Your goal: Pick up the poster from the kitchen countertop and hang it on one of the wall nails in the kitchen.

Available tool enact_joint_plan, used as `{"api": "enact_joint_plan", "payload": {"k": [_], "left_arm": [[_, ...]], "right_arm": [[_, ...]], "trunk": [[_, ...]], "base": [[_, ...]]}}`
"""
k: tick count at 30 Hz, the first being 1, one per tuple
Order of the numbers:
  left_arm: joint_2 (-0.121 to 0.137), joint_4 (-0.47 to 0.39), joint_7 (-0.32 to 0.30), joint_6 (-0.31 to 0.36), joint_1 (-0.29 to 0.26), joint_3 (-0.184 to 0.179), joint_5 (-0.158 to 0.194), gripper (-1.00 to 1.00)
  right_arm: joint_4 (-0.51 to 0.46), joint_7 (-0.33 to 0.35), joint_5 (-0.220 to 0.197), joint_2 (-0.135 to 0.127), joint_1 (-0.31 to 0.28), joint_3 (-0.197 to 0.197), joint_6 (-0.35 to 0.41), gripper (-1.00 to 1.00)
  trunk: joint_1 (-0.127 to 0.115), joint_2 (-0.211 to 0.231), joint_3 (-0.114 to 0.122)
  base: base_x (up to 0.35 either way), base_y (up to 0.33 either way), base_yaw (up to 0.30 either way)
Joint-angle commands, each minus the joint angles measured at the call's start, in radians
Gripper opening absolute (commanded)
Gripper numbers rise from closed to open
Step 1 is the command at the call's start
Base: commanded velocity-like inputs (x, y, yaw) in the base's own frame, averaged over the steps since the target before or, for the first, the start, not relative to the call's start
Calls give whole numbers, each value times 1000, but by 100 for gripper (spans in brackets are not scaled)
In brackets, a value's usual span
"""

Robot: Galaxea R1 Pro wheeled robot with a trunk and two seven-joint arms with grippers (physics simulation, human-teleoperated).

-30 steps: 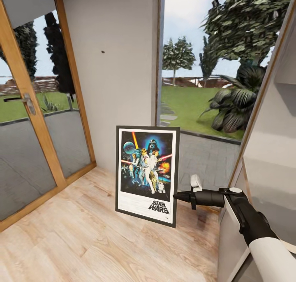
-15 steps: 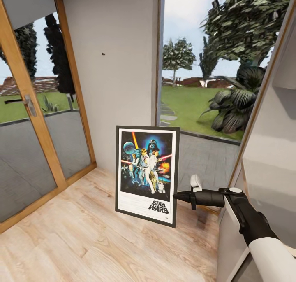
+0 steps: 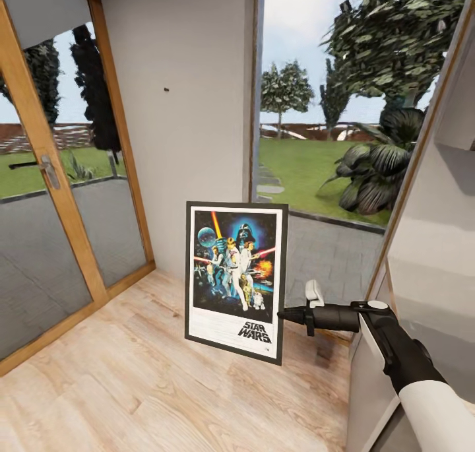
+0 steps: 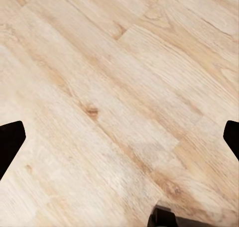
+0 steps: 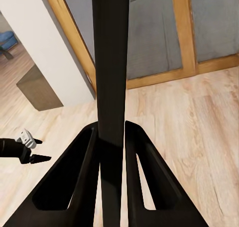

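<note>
The poster hangs upright above the wood floor, Star Wars picture facing my head camera. My right gripper is shut on the poster's right edge, low down. In the right wrist view that edge is a dark upright band pinched between the two fingers. One wall nail is a dark dot on the pale grey wall, well above the poster and to its left. My left gripper is open over bare floorboards, fingertips wide apart. The kitchen countertop is partly in view at the right.
A glass door in a wooden frame with a metal handle stands at the left. A tall window onto the garden is beyond the wall strip. A pale cabinet side rises close at the right.
The whole picture has shifted slightly, so the nail and door handle sit a little lower and further right. The poster stays the same in my right gripper.
</note>
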Motion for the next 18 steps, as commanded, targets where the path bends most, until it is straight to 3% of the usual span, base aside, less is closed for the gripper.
{"api": "enact_joint_plan", "payload": {"k": [1, 18], "left_arm": [[0, -1, -7, -1, 0, 3, 0, 100], [0, -1, -7, -2, 0, 4, 0, 100]], "right_arm": [[0, 4, -4, -1, -1, 2, 13, -100], [0, 4, -4, -1, -1, 2, 13, -100]], "trunk": [[-4, 6, 2], [-69, 125, 55]], "base": [[0, 0, 0], [0, 0, 0]]}}
